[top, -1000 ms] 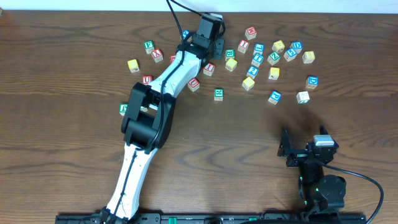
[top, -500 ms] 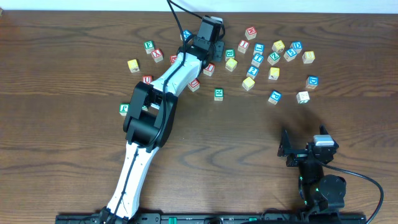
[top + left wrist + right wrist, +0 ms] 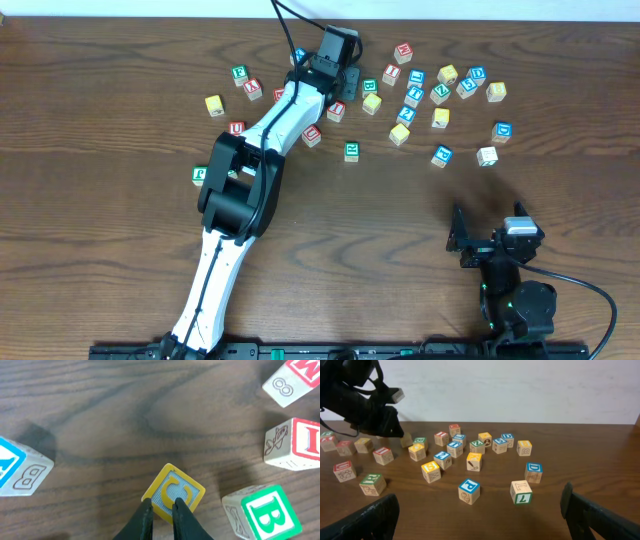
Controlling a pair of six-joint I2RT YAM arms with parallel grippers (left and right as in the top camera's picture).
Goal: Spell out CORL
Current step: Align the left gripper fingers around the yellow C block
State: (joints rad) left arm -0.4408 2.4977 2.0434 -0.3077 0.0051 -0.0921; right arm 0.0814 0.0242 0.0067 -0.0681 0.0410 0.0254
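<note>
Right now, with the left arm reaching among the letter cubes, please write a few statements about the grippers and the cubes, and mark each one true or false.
1. The left gripper is closed narrowly on the near corner of the yellow C cube. True.
2. The right gripper holds a cube. False: its fingers stand wide apart with nothing between them, well away from the cubes.
3. In the left wrist view, a green B cube lies to the right of the yellow C cube, not touching it. True.
4. The four letters are already lined up in a row. False: no word is laid out; the letter cubes lie scattered over the far part of the table.
</note>
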